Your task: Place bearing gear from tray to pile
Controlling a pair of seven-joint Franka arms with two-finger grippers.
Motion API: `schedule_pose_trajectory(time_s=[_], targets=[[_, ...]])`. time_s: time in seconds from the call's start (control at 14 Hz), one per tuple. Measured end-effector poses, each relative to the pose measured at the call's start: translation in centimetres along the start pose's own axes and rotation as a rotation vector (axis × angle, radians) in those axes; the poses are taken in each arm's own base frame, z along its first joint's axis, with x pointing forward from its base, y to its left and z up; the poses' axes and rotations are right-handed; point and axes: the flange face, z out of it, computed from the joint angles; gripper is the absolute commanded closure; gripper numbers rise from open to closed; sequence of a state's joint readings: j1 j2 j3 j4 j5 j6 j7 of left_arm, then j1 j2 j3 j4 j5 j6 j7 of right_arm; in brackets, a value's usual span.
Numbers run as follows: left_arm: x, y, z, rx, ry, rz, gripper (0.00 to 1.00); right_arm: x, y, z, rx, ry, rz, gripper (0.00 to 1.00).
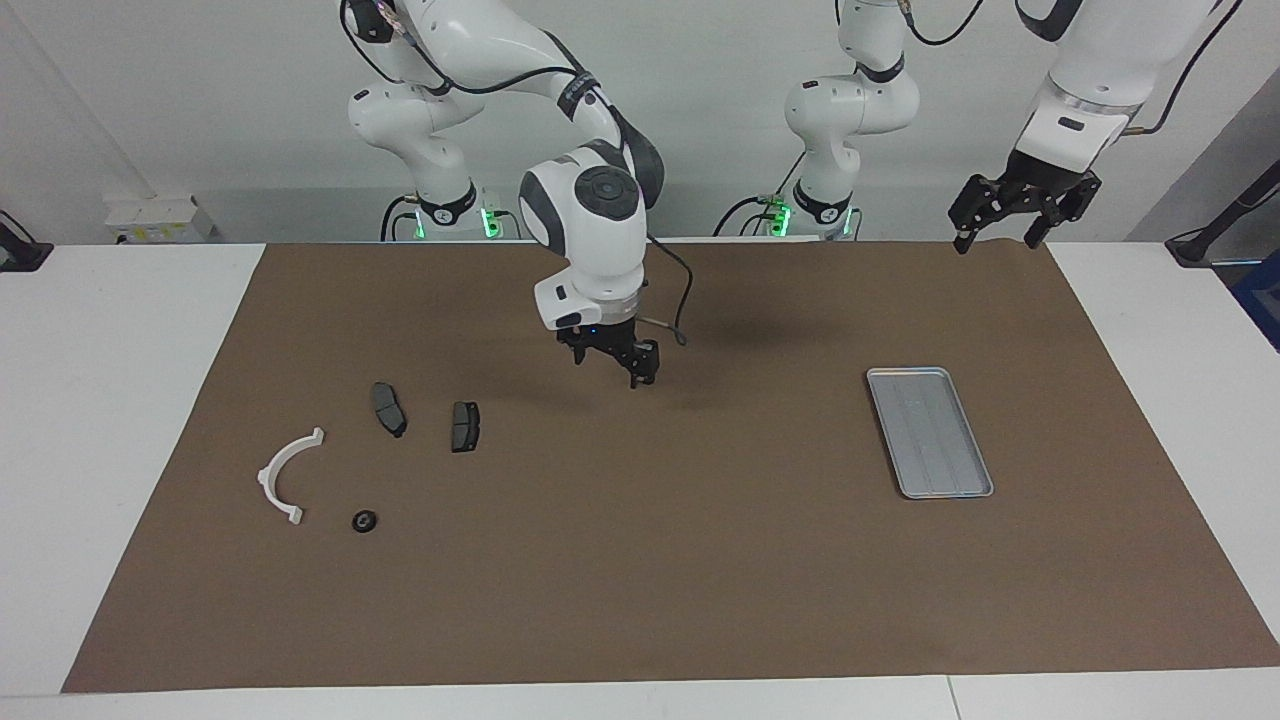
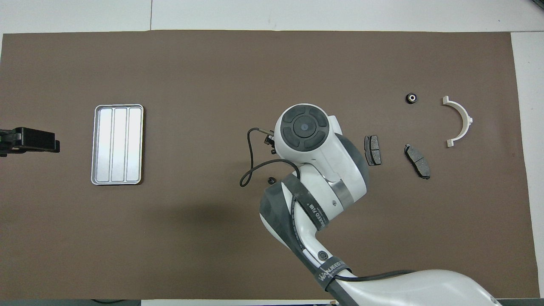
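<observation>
The bearing gear (image 1: 364, 521) (image 2: 411, 98), a small black round part, lies on the brown mat beside the white semicircular bracket (image 1: 285, 475) (image 2: 461, 121). Two dark grey pads (image 1: 388, 408) (image 1: 465, 426) lie nearer to the robots than it; with the bracket they make the pile. The silver tray (image 1: 930, 430) (image 2: 117, 144) is empty at the left arm's end. My right gripper (image 1: 612, 370) hangs open and empty over the mat's middle, between pile and tray. In the overhead view its wrist hides it. My left gripper (image 1: 998, 240) (image 2: 25, 140) waits open, raised over the mat's edge.
The brown mat (image 1: 700, 580) covers most of the white table. The right arm's cable (image 2: 250, 161) loops out beside its wrist.
</observation>
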State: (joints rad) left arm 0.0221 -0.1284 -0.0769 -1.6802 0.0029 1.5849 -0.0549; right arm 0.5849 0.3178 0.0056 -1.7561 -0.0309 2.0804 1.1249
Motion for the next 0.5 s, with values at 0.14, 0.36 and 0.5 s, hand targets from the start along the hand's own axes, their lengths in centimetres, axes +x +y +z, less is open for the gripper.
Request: schedule_pose_trajectory(time_s=[0.14,0.36,0.5], targets=[[0.0,0.0,0.0,0.000,0.001,0.000,0.00,-2.9,-0.8,1.9,0.017,0.006,0.011,0.00],[0.0,0.4,0.0,0.000,0.000,0.007,0.00,-5.6,-1.9,4.7,0.011,0.037,0.001,0.00],[-0.1,1.1,0.0,0.001,0.000,0.020,0.00,-5.9,-2.5,7.7,0.003,0.072,0.003,0.00]])
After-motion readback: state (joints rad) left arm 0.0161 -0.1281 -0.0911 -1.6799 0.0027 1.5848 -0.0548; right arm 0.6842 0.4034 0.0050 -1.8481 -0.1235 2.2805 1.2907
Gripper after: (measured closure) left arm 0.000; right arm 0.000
